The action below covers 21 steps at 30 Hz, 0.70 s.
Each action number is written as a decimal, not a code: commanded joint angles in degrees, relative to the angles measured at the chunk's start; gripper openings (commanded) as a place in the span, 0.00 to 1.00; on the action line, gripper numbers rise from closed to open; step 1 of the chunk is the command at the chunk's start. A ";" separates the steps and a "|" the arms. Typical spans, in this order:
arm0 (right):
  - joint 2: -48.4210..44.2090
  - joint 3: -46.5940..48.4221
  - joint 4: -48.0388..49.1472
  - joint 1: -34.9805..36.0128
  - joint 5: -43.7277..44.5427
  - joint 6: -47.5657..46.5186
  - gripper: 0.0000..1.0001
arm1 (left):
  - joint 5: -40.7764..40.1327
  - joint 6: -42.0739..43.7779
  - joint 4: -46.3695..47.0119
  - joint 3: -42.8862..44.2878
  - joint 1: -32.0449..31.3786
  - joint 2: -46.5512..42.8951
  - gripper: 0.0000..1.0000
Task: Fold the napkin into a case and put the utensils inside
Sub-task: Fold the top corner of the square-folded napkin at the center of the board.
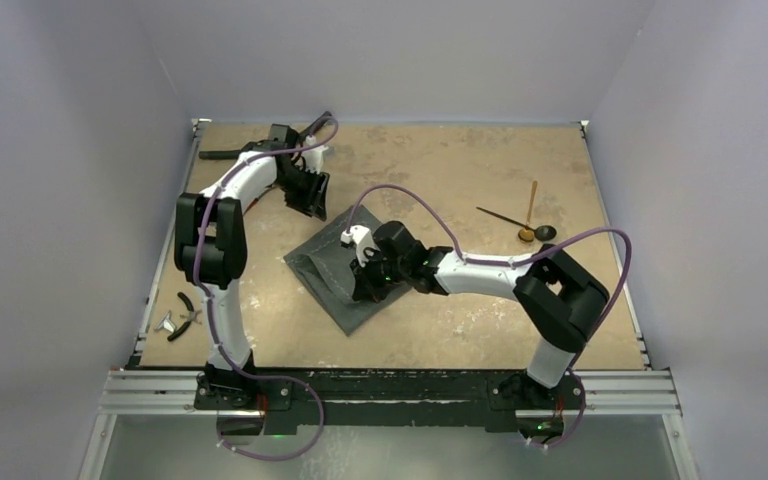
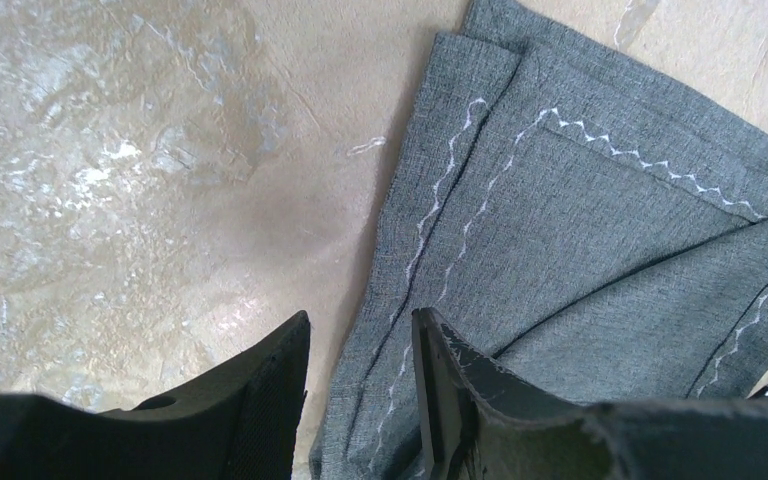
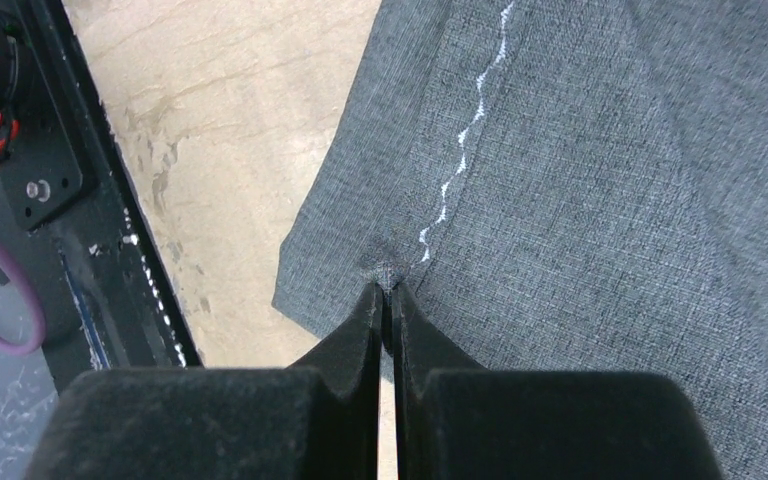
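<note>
Your napkin (image 1: 322, 268) lies folded in the middle of the counter (image 1: 440, 170), a grey pointed shape. The right arm hides part of it from above, so you can't see the whole fold. The right tool (image 3: 388, 292) is clenched on a tiny pinch of the napkin by its stitched hem. The left tool (image 2: 360, 320) hangs over the napkin's far edge, jaws apart, grasping nothing. The black spoon (image 1: 545, 233) and gold utensil (image 1: 531, 205) lie close together to the right, too small to see well.
</note>
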 commanded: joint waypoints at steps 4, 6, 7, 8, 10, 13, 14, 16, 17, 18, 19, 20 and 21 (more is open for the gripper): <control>-3.69 -1.26 1.79 1.36 -2.15 0.69 0.00 | -0.33 1.42 -0.08 -2.05 0.33 -3.49 0.41; -4.08 -1.34 2.01 1.84 -2.73 0.88 0.00 | -0.57 1.53 0.03 -2.34 0.40 -3.56 0.41; -4.30 -1.36 2.22 2.08 -3.14 0.95 0.00 | -0.70 1.55 0.00 -2.45 0.41 -3.60 0.41; -4.52 -1.48 2.25 2.35 -3.37 1.15 0.00 | -0.76 1.60 0.05 -2.48 0.36 -3.60 0.41; -4.74 -1.59 2.06 2.78 -3.55 1.16 0.00 | -0.86 1.72 -0.10 -2.47 0.39 -3.60 0.41; -5.23 -2.39 2.45 3.27 -4.13 1.46 0.00 | -0.89 1.79 -0.25 -2.24 0.43 -3.65 0.41; -5.34 -2.60 2.65 3.48 -4.37 1.66 0.00 | -0.89 1.86 -0.36 -2.16 0.42 -3.61 0.41; -4.97 -2.66 2.51 3.95 -4.26 1.57 0.00 | -0.93 1.89 -0.39 -2.13 0.36 -3.60 0.41; -4.50 -2.66 2.43 4.06 -4.24 1.38 0.02 | -0.97 1.98 -0.43 -2.13 0.37 -3.66 0.41; -3.95 -2.73 2.27 4.23 -4.35 1.16 0.06 | -0.98 1.98 -0.46 -2.21 0.38 -3.69 0.41; -3.35 -2.82 2.21 4.26 -4.44 0.96 0.13 | -0.98 1.92 -0.52 -2.22 0.44 -3.69 0.41; -2.81 -2.94 2.15 4.26 -4.79 0.75 0.22 | -0.92 1.97 -0.71 -2.28 0.43 -3.77 0.41; -2.38 -3.10 1.98 4.33 -5.06 0.50 0.30 | -0.83 2.04 -0.85 -2.30 0.38 -3.97 0.41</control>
